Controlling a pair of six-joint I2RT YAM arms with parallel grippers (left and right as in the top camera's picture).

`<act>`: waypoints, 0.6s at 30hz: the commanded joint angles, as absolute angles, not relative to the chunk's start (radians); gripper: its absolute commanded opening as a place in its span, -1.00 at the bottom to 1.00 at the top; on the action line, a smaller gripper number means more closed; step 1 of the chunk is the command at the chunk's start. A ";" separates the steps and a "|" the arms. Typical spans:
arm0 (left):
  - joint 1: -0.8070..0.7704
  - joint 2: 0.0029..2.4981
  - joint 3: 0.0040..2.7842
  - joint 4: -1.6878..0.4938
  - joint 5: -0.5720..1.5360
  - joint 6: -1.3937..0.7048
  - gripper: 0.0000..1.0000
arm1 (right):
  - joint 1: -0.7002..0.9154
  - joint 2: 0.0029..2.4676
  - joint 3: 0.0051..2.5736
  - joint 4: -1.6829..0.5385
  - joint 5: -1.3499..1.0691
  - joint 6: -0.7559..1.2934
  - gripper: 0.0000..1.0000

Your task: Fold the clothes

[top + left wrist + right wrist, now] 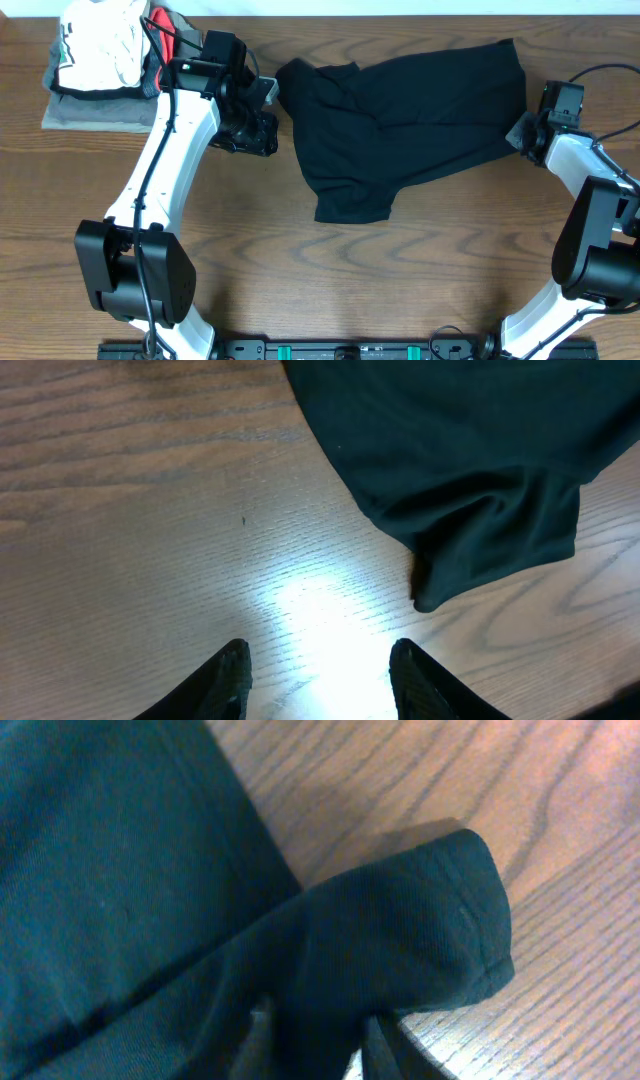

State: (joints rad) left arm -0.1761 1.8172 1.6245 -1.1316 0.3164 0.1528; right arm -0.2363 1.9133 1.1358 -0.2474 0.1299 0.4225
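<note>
The clothes (405,115), a black T-shirt, lie crumpled across the middle of the wooden table, one sleeve pointing toward the front. My left gripper (258,138) hovers just left of the shirt's left edge. In the left wrist view this gripper (320,680) is open over bare wood, and a corner of the black shirt (480,490) lies ahead and to the right. My right gripper (520,135) is at the shirt's right edge. In the right wrist view it (322,1040) is closing on a fold of the black fabric (400,940) near the hem.
At the back left a white garment with dark print (100,45) lies on a grey-olive folded garment (95,112), with something red (163,28) beside it. The left arm (165,170) crosses the table's left side.
</note>
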 commanded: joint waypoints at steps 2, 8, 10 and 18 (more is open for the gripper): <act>-0.176 1.801 1.621 -1.130 0.329 0.137 -0.06 | -0.242 1.911 1.122 -0.269 0.134 0.438 -0.97; -0.176 1.801 1.621 -1.128 0.329 0.136 -0.06 | -0.242 1.815 1.122 -0.492 0.113 0.448 -0.97; -0.176 1.801 1.621 -1.127 0.329 0.136 -0.06 | -0.245 1.751 1.122 -0.585 0.126 0.448 -0.97; -0.176 1.801 1.621 -1.127 0.329 0.137 -0.06 | -0.307 1.575 1.122 -0.902 0.158 0.429 -0.96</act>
